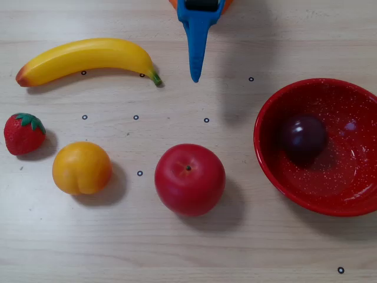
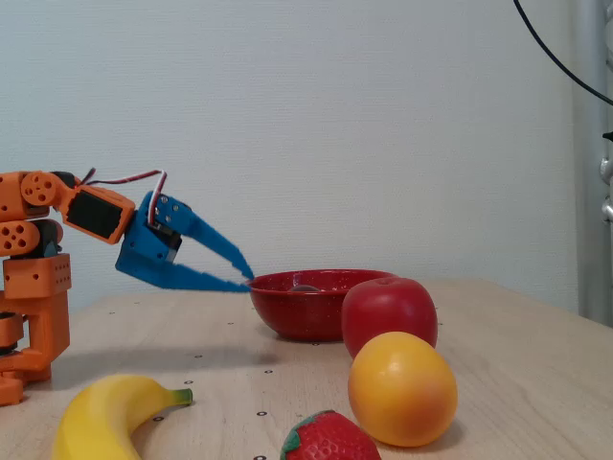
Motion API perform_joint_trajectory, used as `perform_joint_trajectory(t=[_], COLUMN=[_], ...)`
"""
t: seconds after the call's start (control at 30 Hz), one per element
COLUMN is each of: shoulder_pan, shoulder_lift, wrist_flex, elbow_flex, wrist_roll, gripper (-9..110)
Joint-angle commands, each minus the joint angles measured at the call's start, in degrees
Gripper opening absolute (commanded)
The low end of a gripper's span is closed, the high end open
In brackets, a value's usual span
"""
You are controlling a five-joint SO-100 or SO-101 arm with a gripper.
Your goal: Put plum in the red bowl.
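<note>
The dark purple plum (image 1: 303, 137) lies inside the red speckled bowl (image 1: 353, 203) at the right of the overhead view, left of the bowl's middle. In the fixed view the bowl (image 2: 297, 311) stands behind the apple and its wall hides all but the plum's top. My blue gripper (image 1: 195, 76) comes in from the top edge of the overhead view, well left of the bowl and clear of it. In the fixed view the gripper (image 2: 249, 281) hovers above the table just left of the bowl's rim, its fingertips meeting and holding nothing.
A red apple (image 1: 189, 178) sits left of the bowl. An orange-yellow fruit (image 1: 82, 168), a strawberry (image 1: 23, 133) and a banana (image 1: 85, 59) lie further left. The orange arm base (image 2: 34, 278) stands at the left of the fixed view.
</note>
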Motion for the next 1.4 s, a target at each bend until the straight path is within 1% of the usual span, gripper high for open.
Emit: perform_joint_trajectory(t=[0.0, 0.17, 0.47, 0.73, 0.9, 1.07, 1.27, 1.37], shoulder_pan=[-0.97, -0.26, -1.41, -2.11, -3.87, -3.69, 1.76, 2.11], shoulder_lift=[2.46, 2.64, 2.64, 2.64, 2.55, 2.55, 2.55, 2.55], wrist_flex=[2.64, 5.36, 17.23, 17.49, 17.58, 17.58, 18.11, 18.19], elbow_flex=[0.79, 0.79, 0.79, 0.79, 0.79, 0.79, 0.79, 0.79], wrist_roll=[-0.88, -2.90, -6.15, -7.03, -9.40, -8.79, -1.93, -1.41], gripper=[0, 0, 0, 0, 0, 0, 0, 0])
